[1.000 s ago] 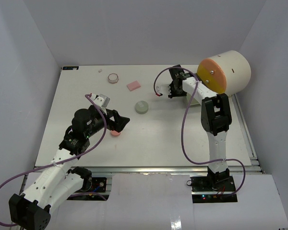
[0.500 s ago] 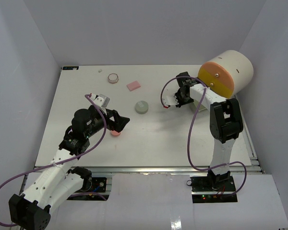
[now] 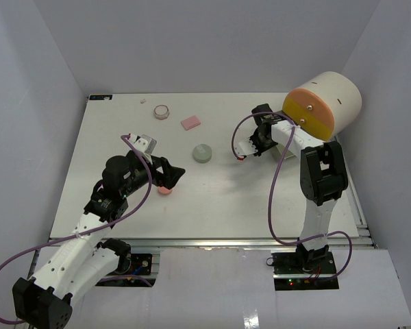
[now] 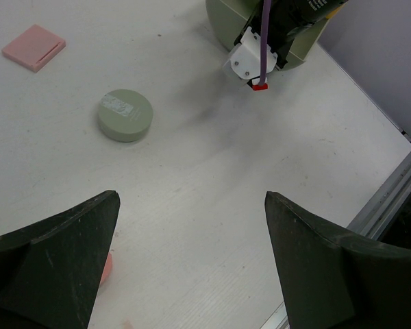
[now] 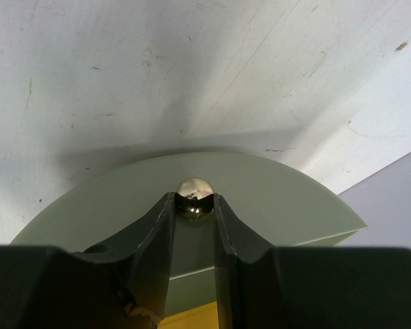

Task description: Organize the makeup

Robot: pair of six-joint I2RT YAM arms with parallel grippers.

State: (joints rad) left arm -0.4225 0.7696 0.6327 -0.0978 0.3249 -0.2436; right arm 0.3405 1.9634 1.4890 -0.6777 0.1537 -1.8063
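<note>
The makeup lies scattered over the white table [image 3: 212, 205]. A flat pink plastic disc [image 3: 164, 190] sits near and to the left, a grey-green round compact [image 4: 125, 115] toward the middle, a pink rectangular pad [image 4: 33, 46] farther off, and a small round jar [image 3: 162, 111] at the far side. All are judged light, rigid and smooth, so they are likely to skid if nudged rather than pinched. The low disc is best taken across its rim, with the fingers brought right down to the table. The compact offers taller side walls and an easier hold, and the thin pad would be gripped across its short width.

The left gripper [image 4: 192, 199] is spread wide and holds nothing. It is pitched forward and down from a bent elbow, well above the table, with the pink disc in view just beside one finger.

The right arm is raised at the right of the table, next to the large cream drum-shaped case with an orange front [image 3: 322, 103]. The right gripper [image 5: 194, 200] is pinched narrowly on a small gold ball knob [image 5: 195, 186] set in a pale green curved panel [image 5: 281, 199] — seemingly part of the case, though that cannot be confirmed.
</note>
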